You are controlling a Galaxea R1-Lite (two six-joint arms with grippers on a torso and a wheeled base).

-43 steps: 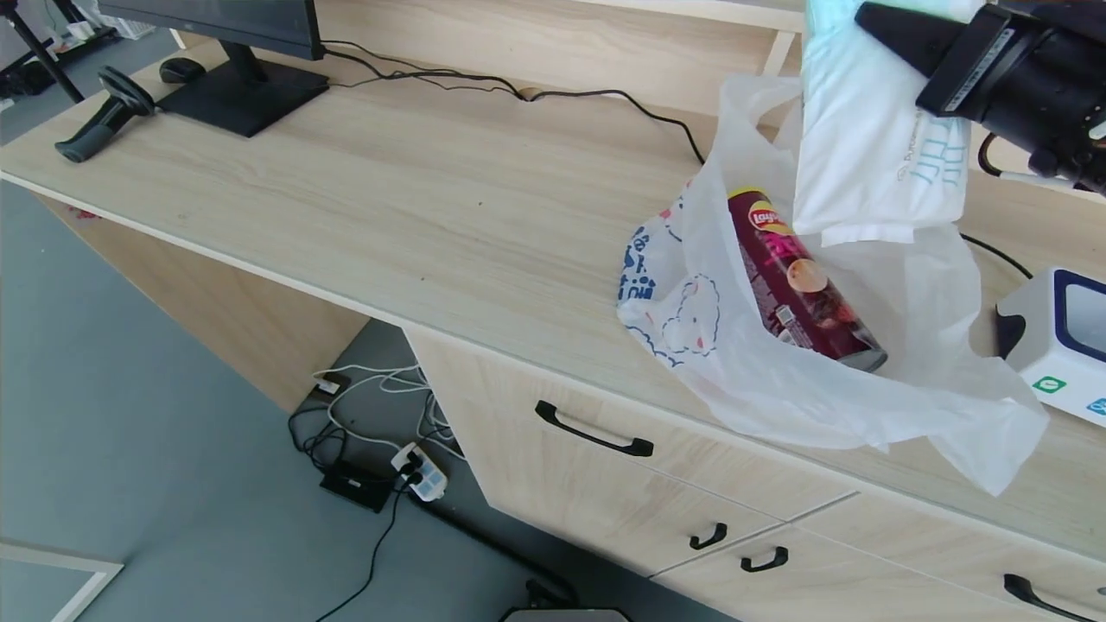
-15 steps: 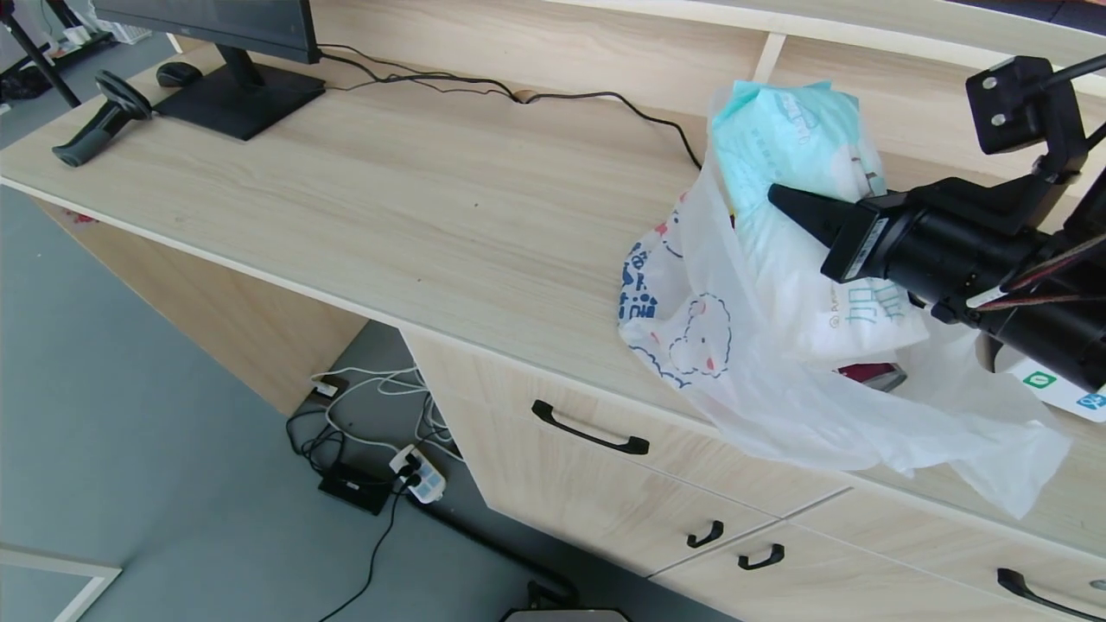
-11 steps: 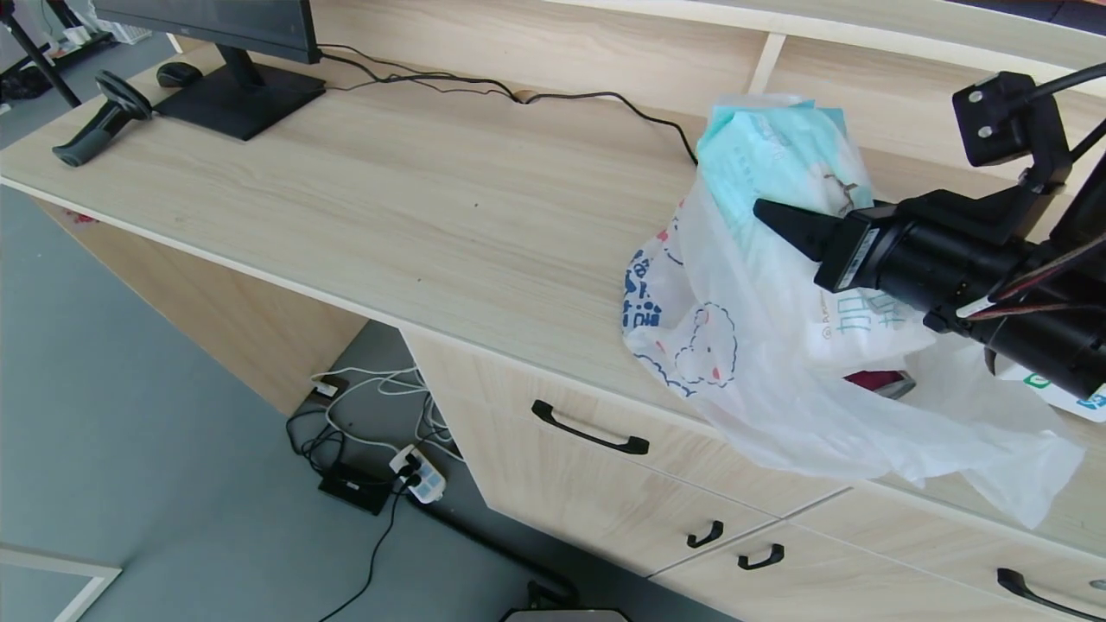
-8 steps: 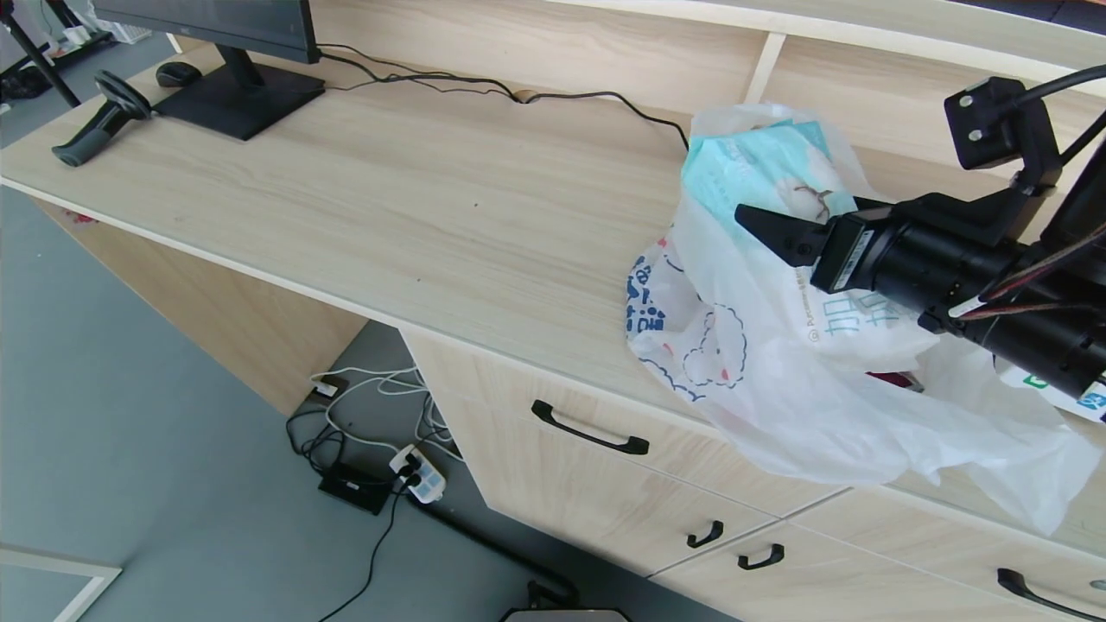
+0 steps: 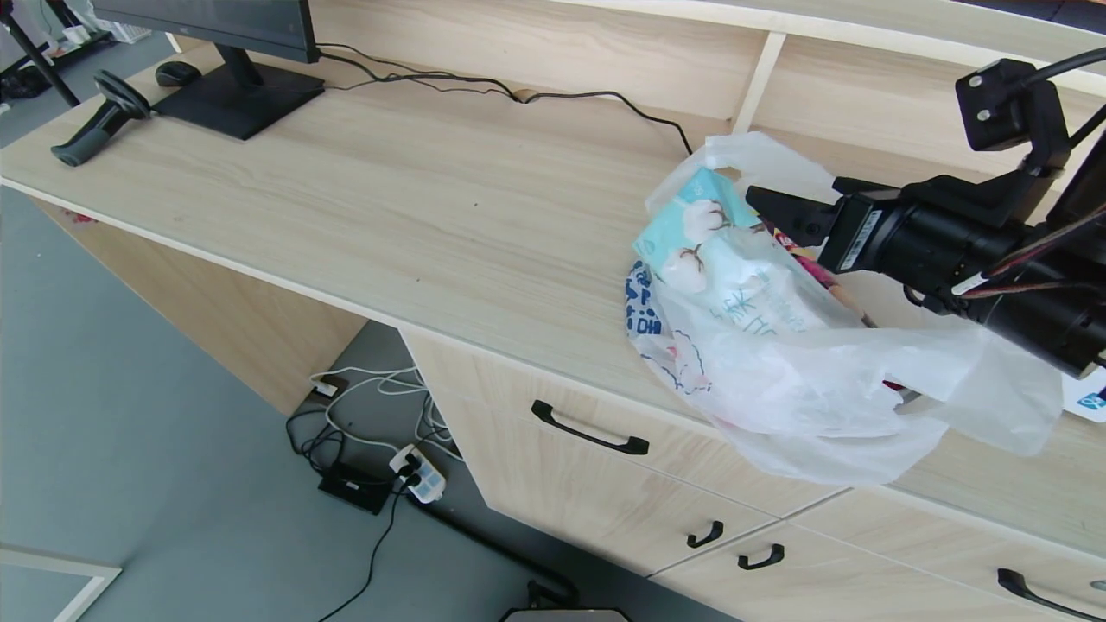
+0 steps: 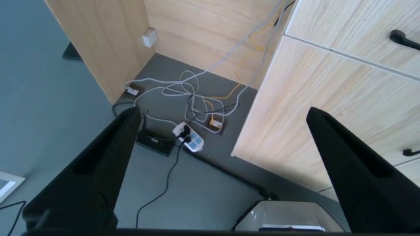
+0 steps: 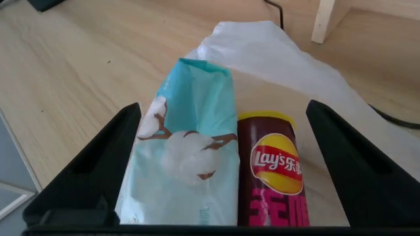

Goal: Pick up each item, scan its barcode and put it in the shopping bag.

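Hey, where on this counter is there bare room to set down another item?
The widest bare patch of counter lies between the monitor stand and the shopping bag, from the black cable to the front edge. It is crowded at the right end, where the bag sprawls and the open right gripper hovers at its mouth.

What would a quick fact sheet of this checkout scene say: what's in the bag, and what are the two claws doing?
Shopping bag: slumped on the wooden counter, at its front edge
In the bag: teal tissue pack and dark red chips can, side by side
Right gripper: open, empty, at the bag's mouth
Left gripper: open, empty, low beside the cabinet, above floor cables
Handheld scanner: counter's far left end
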